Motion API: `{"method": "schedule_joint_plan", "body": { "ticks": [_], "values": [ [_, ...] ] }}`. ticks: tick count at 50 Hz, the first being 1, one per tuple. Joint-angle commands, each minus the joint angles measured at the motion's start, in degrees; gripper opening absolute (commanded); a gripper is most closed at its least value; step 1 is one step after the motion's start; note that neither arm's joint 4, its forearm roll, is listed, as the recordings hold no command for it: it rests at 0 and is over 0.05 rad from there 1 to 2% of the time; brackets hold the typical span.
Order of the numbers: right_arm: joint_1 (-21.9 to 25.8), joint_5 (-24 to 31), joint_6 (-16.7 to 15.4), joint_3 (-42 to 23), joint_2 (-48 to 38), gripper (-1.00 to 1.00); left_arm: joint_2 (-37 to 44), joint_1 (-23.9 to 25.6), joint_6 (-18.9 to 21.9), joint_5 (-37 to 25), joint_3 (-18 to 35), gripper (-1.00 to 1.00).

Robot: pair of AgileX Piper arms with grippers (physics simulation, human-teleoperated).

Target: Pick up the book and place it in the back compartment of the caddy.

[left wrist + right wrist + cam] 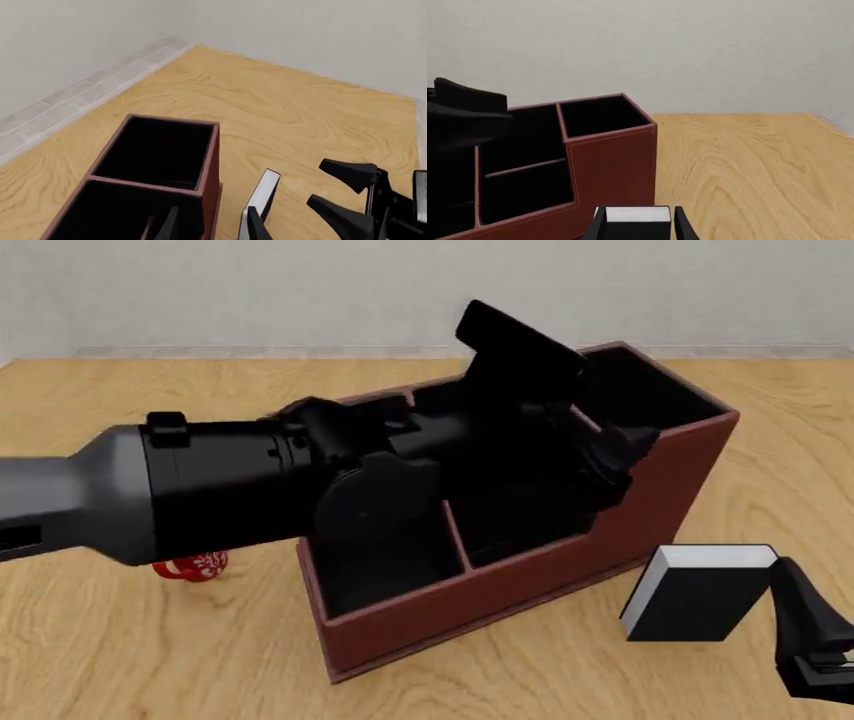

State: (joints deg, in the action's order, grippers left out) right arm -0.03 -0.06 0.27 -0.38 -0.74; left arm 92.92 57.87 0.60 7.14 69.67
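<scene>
At the left, a red patterned mug (191, 566) showed only as a sliver below the bulky black left arm (200, 495), which reached over the large reddish-brown rectangular caddy (534, 585). The left gripper (207, 227) hung above the caddy's black-lined cells with its fingers apart. The small back compartment (527, 187), behind the low-cut wall, held nothing visible. Just right of the caddy's near right corner, the small thick black-covered book (694, 595) stood upright with its white page block facing up, its long axis running left to right across the wooden table (107, 650). The right gripper (637, 225) had its fingers open to the right of the book, not touching it.
</scene>
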Motion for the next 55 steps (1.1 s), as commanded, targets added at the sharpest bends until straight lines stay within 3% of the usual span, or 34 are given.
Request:
{"method": "schedule_joint_plan", "body": {
  "ticks": [1, 9, 12, 18, 40, 55],
  "values": [
    [0.0, -0.4, 0.3, 0.1, -0.6, 1.0, 8.3, 3.0, -0.2, 0.6, 4.6, 1.0],
    [0.0, -0.5, 0.3, 0.2, -0.6, 1.0, 10.5, 3.7, -2.8, 2.5, 4.9, 1.0],
    [0.0, -0.1, -0.2, 0.1, 0.2, 1.0, 10.4, 1.4, -4.9, 4.5, 4.5, 1.0],
    [0.0, -0.4, 0.2, 0.2, -0.4, 1.0, 13.0, 2.5, 0.9, 4.5, 5.7, 1.0],
    [0.0, -0.1, -0.1, 0.1, 0.2, 1.0, 16.3, 7.8, -0.3, 3.7, 7.1, 1.0],
    [0.0, 0.1, -0.1, 0.1, 0.2, 1.0, 18.1, 8.3, -0.6, 3.9, 6.8, 1.0]
  ]
}}
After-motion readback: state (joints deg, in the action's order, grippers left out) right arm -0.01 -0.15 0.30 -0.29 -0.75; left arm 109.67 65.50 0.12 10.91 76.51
